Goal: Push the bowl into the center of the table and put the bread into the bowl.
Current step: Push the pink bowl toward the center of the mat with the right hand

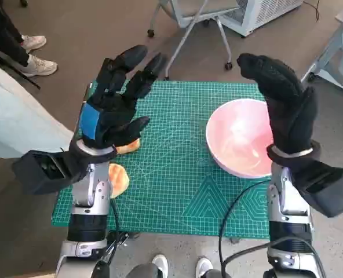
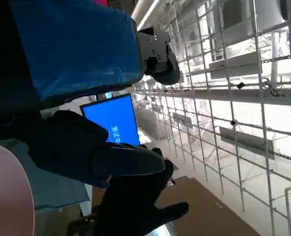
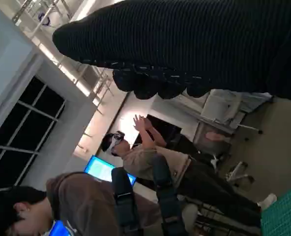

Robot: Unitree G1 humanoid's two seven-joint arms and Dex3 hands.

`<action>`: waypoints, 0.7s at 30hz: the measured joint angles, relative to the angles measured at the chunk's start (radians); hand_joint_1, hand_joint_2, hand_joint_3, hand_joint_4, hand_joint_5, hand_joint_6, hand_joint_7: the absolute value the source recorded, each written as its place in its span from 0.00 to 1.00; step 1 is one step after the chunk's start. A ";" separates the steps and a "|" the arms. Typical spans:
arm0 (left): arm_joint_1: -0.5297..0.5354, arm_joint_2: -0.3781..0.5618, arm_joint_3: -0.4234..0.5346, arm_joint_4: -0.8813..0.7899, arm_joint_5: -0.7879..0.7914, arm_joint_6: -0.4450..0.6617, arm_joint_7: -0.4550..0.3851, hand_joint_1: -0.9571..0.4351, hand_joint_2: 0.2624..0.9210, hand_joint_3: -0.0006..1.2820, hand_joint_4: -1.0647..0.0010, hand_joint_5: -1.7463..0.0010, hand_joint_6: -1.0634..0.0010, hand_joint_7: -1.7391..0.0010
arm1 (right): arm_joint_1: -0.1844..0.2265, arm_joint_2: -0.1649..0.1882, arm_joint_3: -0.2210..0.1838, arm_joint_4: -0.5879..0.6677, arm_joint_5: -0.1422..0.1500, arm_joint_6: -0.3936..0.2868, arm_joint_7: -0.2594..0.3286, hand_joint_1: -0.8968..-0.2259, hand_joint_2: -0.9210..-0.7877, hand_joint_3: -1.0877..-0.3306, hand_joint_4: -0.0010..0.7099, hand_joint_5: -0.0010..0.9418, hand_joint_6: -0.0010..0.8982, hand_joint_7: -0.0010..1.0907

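1. Head view: the pink bowl sits on the right side of the green mat on the table, not in the middle.
2. The bread lies near the mat's left edge, partly hidden under the left hand.
3. The left hand is raised, its fingers spread apart and holding nothing.
4. The right hand is raised beside the bowl, fingers apart, holding nothing.
5. A person shows in the right wrist view.

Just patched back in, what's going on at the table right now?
Both hands are raised above the green grid cutting mat, holding nothing: the blue-taped left hand with fingers spread, the black knitted right hand over the pale pink bowl. The bowl sits toward the mat's right side, empty. The golden-brown bread lies under the left forearm, untouched.
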 measured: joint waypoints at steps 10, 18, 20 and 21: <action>-0.009 0.000 -0.001 0.003 0.000 0.000 -0.005 0.37 1.00 0.23 0.76 1.00 1.00 0.62 | 0.000 -0.001 0.000 0.003 0.000 0.000 0.000 0.31 0.00 0.37 0.27 0.00 0.00 0.58; -0.015 0.000 -0.003 0.004 -0.001 0.004 -0.005 0.36 1.00 0.24 0.76 1.00 1.00 0.62 | 0.000 -0.003 -0.001 0.002 0.000 0.000 0.000 0.31 0.00 0.37 0.27 0.00 0.00 0.58; -0.015 0.000 -0.003 0.004 -0.002 0.005 -0.005 0.36 1.00 0.24 0.76 1.00 1.00 0.62 | 0.000 -0.003 -0.001 0.001 0.000 0.000 0.000 0.32 0.00 0.37 0.27 0.00 0.00 0.58; -0.015 -0.001 -0.003 0.004 -0.003 0.006 -0.005 0.36 1.00 0.24 0.76 1.00 1.00 0.62 | 0.000 -0.004 -0.002 0.000 0.000 0.000 0.000 0.32 0.00 0.37 0.27 0.00 0.00 0.58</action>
